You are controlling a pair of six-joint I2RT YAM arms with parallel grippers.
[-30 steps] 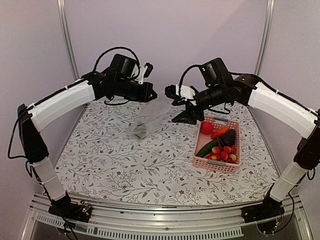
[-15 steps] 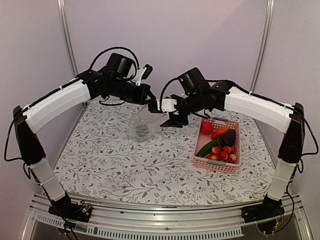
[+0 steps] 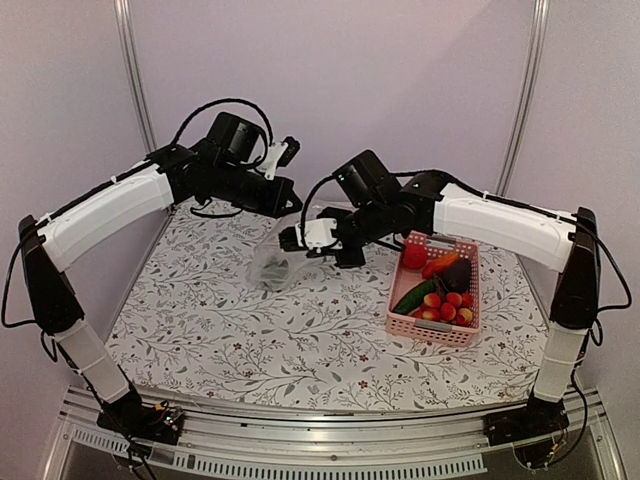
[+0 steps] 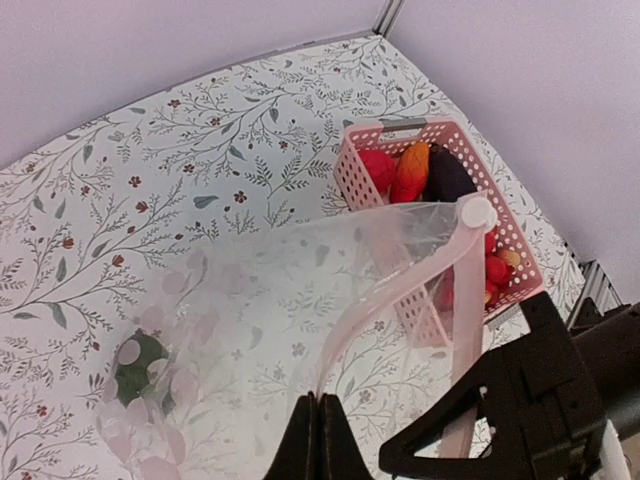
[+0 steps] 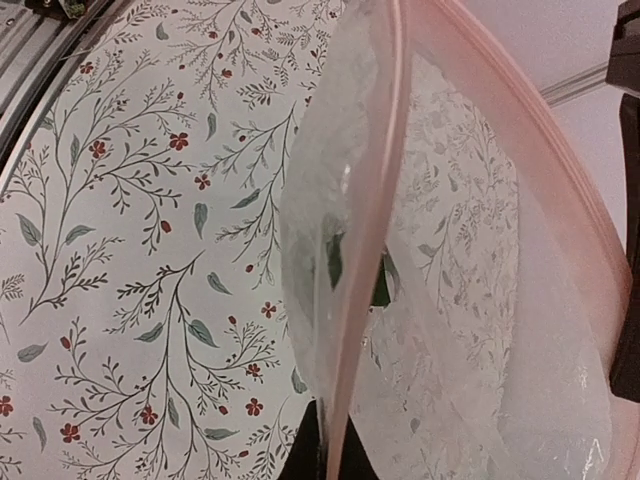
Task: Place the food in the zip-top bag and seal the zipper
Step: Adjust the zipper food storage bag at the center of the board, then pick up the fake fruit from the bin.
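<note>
Two pincers grip one bag.

Overhead view: the left pincer (image 3: 290, 207) is clamped on the top edge of the bag (image 3: 272, 262), which hangs below it, bottom apparently resting on the table (image 3: 250, 340). The right pincer (image 3: 317, 250) is clamped on the same edge, just beside and slightly below the left one. One green piece (image 3: 277, 269) lies in the bag's bottom, below both pincers. The rest of the food (image 3: 440, 290) sits in the basket (image 3: 476, 285), well apart from the bag, beyond the right pincer on the side away from the left. The right arm is the nearer to it.

Left wrist view: the fingertips (image 4: 318, 440) are pressed together on the pink zipper (image 4: 395, 295). One strip arcs away from the tips to a white slider (image 4: 478, 212); a second strip drops back from the slider toward the right pincer's black body, just beside. The mouth's long axis thus runs outward from the tips, toward the basket beyond.

Right wrist view: the tips (image 5: 325, 450) are closed on the zipper, which runs straight away from them. The green piece shows through the film ahead.

Assessment: the mouth is parted only narrowly. Widening it calls for the pincers to draw apart across the zipper's long axis. Fetching food would fall to the right pincer, and on release the soft mouth may collapse.
</note>
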